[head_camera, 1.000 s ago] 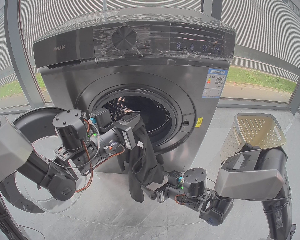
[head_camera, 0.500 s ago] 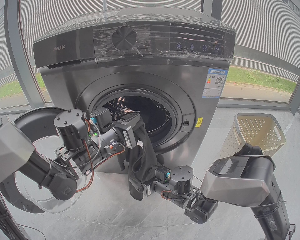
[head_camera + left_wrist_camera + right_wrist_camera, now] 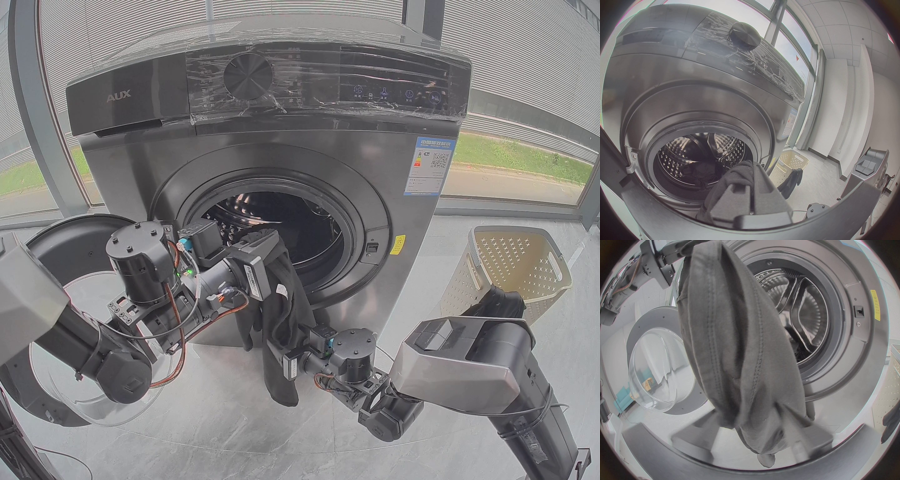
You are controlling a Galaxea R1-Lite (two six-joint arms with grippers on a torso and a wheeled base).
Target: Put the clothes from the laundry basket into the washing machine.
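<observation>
L gripper (image 3: pixel 267 242) is closed on top of the dark garment (image 3: pixel 282 325), just in front of the washing machine (image 3: pixel 262 156) door opening; the cloth hangs down toward the floor (image 3: pixel 219 431). R gripper (image 3: pixel 282 365) is low, fingers wide apart on both sides of the garment's lower part. Another dark cloth (image 3: pixel 500 303) hangs over the laundry basket (image 3: pixel 522 259) rim, at right.

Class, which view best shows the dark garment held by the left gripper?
The head view: the garment hangs full length from the left gripper. The right wrist view shows its folds close up; the left wrist view, a bunch at the gripper.
</observation>
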